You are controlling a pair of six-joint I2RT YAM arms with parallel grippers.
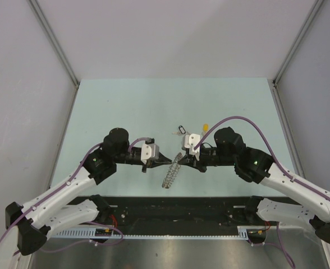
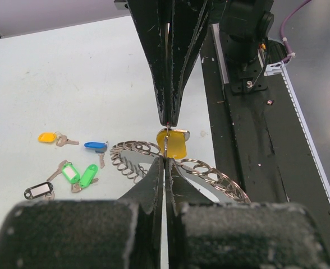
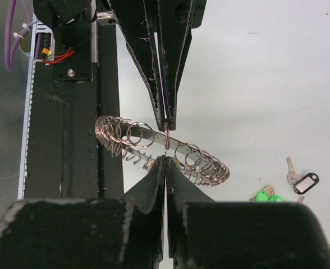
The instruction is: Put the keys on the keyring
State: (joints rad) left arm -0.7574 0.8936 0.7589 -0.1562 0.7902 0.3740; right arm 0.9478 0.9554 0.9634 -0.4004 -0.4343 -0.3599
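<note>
Keyring [image 1: 170,174] hangs as a long silver coil well above the pale table [image 1: 125,106]. It is held at the spot where the two grippers meet tip to tip, with one end reaching out to each side of the fingers.

Left gripper [image 2: 165,163] is closed, its two black fingers pressed flat together with no gap. Seen from its own wrist, the coil's loops fan out just beyond its fingertips to left and right. Loose keys lie on the table off to this gripper's left, well apart from it:
- a black key [image 2: 39,191], nearest the wrist
- an orange key [image 2: 48,137], farther out
- two green keys [image 2: 88,175], touching each other
- a blue key [image 2: 95,145], closest to the coil

Just past the left fingertips a yellow key [image 2: 172,143] shows its tag, right behind the point where the tips meet.

Right gripper [image 3: 165,161] is closed as well, its fingers tight together and its tips nose to nose with the other's. From its wrist, a small loop [image 3: 166,138] of thin wire stands on edge exactly between the two sets of tips. I cannot tell whether it is a turn of the coil or the yellow key's own ring, nor which gripper pinches it.
</note>
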